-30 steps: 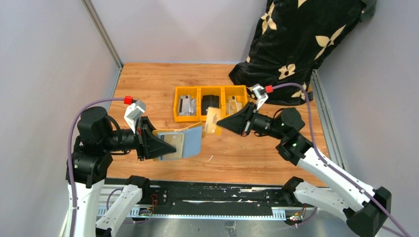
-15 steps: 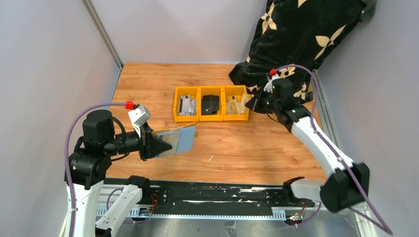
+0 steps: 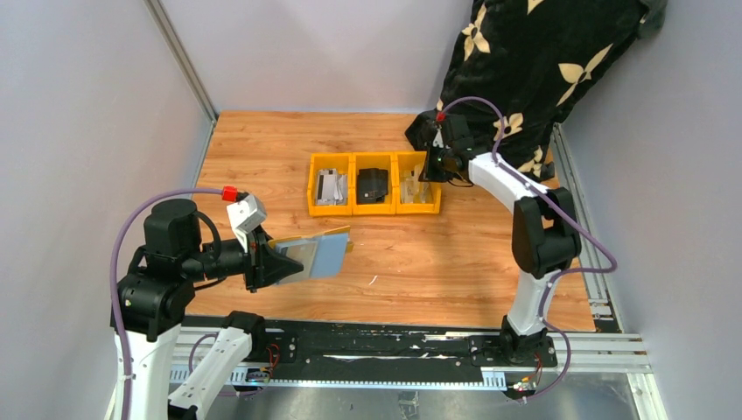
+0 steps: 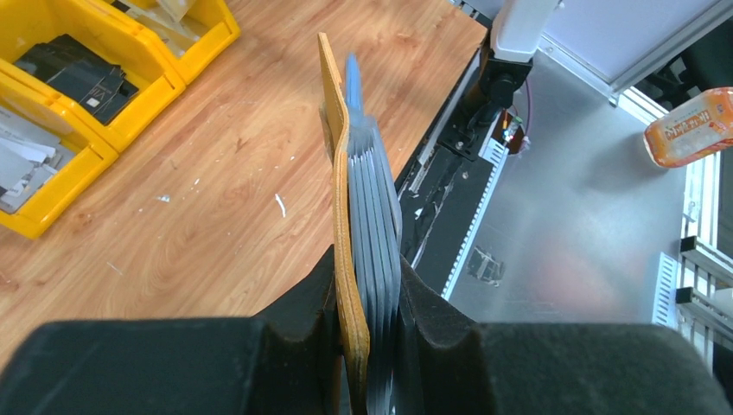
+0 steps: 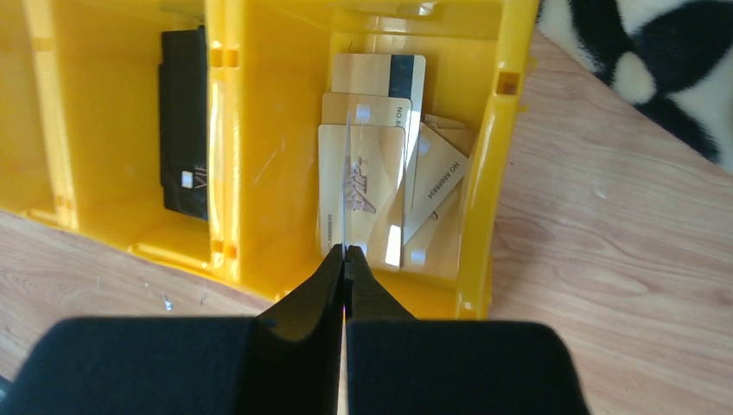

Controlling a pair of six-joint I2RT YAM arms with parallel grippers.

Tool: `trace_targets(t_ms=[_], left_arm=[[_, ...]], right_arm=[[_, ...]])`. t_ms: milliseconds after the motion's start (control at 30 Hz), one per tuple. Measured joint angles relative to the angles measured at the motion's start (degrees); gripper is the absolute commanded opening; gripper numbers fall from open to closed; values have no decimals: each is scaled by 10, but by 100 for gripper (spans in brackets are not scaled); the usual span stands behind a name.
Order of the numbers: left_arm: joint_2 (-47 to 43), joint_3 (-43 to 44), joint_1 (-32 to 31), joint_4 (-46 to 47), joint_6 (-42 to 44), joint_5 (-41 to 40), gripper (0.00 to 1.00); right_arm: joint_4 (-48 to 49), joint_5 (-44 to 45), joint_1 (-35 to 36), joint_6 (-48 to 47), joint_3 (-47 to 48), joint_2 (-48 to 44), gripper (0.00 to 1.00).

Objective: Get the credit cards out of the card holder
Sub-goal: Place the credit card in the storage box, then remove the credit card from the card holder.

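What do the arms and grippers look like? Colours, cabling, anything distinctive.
The left arm and right arm match: white links, black joints. A purple cable with a red plug runs to a white camera box at each wrist. Left gripper and right gripper: matte black, wedge-shaped fingers.

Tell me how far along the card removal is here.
Done: several gold cards lie in the right-hand yellow bin. In hand: the right pincer holds one more card edge-on above them; the left pincer clamps the card holder. Left: grey leaves in the holder, cards or pockets unclear.
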Motion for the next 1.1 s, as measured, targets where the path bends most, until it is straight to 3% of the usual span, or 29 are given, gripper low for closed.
trace_targets(t_ms=[233, 433, 567, 733, 833, 967, 1100], left_arm=[[1, 0, 0, 0, 4, 11, 0], [2, 0, 0, -1, 6, 21, 0], [2, 5, 0, -1, 6, 25, 0], [2, 12, 0, -1, 5, 33, 0], [2, 12, 0, -1, 3, 37, 0], [3, 12, 0, -1, -1, 46, 0], [3, 12, 0, -1, -1, 59, 0]], right_arm=[[0, -21, 3, 0, 22, 71, 2], [0, -23, 4, 4, 24, 74, 36], [-5, -4, 8, 5, 23, 60, 49], [-19, 17, 18, -1, 5, -34, 60], [-2, -14, 26, 8, -16, -123, 73], [146, -157, 43, 80, -128, -288, 77], [278, -255, 135, 141, -196, -382, 80]])
